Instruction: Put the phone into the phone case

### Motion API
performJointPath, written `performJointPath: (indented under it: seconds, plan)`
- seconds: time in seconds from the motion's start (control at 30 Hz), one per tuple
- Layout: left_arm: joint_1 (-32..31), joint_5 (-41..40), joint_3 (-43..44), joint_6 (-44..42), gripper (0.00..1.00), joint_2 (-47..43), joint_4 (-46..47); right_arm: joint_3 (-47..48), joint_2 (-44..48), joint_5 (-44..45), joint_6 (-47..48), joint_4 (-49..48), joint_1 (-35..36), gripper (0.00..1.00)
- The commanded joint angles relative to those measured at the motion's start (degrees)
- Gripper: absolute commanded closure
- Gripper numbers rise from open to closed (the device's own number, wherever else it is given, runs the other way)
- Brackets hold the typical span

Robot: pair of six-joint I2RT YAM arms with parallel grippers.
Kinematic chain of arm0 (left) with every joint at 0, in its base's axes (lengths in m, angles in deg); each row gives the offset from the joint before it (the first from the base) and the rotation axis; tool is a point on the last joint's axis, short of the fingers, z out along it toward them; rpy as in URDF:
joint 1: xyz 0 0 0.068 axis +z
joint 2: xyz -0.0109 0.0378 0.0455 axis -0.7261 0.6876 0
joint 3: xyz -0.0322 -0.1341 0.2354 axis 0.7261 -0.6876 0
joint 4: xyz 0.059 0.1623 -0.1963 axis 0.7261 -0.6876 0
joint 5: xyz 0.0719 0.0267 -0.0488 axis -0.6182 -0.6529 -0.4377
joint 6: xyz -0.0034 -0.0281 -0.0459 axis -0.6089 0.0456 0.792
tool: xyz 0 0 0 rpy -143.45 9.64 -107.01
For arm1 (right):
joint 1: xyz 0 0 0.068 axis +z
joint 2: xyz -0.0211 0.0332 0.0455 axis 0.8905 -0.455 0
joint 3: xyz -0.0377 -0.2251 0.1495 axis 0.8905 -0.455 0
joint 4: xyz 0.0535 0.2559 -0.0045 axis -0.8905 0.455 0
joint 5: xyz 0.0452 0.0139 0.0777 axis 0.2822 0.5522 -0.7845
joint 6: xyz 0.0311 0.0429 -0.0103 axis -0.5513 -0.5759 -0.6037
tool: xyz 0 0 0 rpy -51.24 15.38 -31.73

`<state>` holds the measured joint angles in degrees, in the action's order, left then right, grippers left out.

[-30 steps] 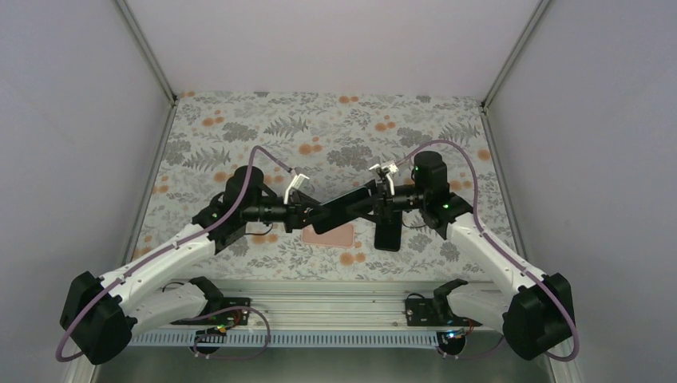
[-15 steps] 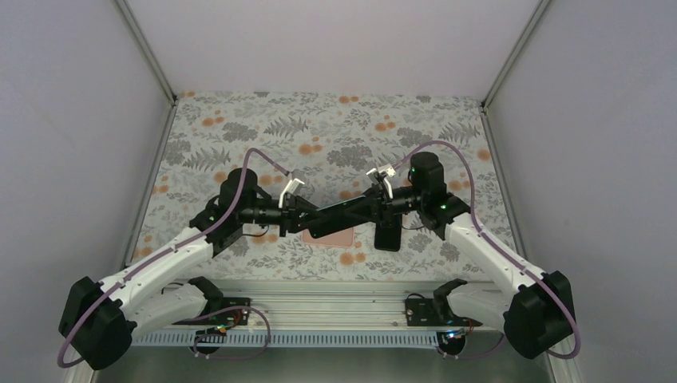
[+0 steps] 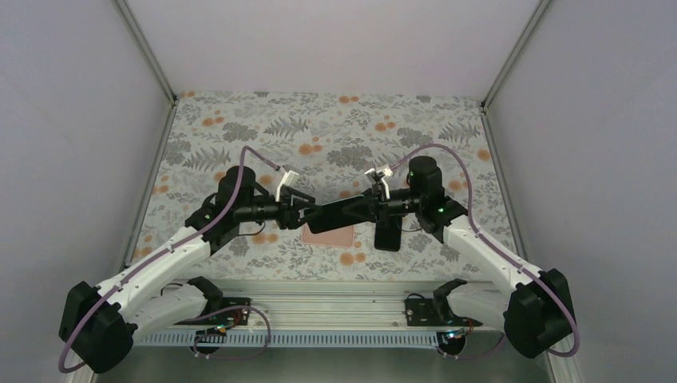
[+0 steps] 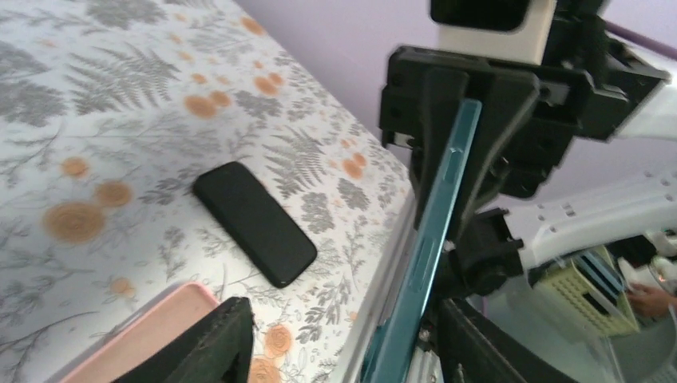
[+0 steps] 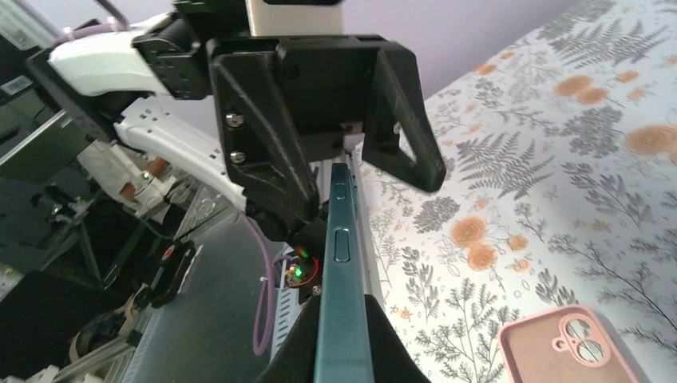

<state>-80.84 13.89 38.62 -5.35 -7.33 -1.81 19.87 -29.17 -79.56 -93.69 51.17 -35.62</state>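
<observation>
Left claw (image 3: 302, 211): found spread about one end of the phone (image 3: 339, 212). Phone: held above the bench (image 3: 239, 128), pinched by the right claw (image 3: 374, 209). Pink case (image 3: 335, 238): seen empty on the bench beneath; insertion judged not yet begun.

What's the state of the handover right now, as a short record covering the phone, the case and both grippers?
phone: teal phone, on edge in the air above the table
right gripper: shut on the teal phone
left gripper: open, jaws either side of the phone's end
case: pink case, flat on the table, empty
other: black slab, phone-like, lying on the table
</observation>
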Motion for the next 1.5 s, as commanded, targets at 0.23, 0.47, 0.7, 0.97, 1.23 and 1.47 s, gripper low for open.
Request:
performJointPath:
  seconds: [0.23, 0.47, 0.7, 0.97, 1.23, 1.47]
  plan:
    - [0.2, -20.3, 2.0, 2.9, 0.12, -0.9, -10.1, -4.7, -1.0, 14.9, -11.2, -6.7, 0.9, 0.96]
    - [0.2, -27.7, -1.0, 7.7, 0.00, -2.0, -10.8, -6.6, -4.3, 21.8, -17.7, -9.2, 1.8, 0.96]
    - [0.1, -30.2, -3.5, 11.3, 0.00, 1.0, -9.6, -9.4, -10.1, 24.1, -25.9, -13.7, 3.0, 0.96]
    - [0.1, -29.1, -6.7, 14.5, 0.00, 6.0, -5.0, -11.8, -15.6, 24.3, -31.7, -20.3, 5.5, 0.96]
    - [0.0, -25.2, -11.3, 17.1, 0.00, 10.0, 2.0, -12.9, -18.7, 25.0, -34.5, -23.3, 5.9, 0.96]
    - [-0.7, -23.1, -13.6, 18.9, 0.00, 13.6, 6.9, -12.9, -21.7, 24.1, -36.8, -25.4, 6.4, 0.96]
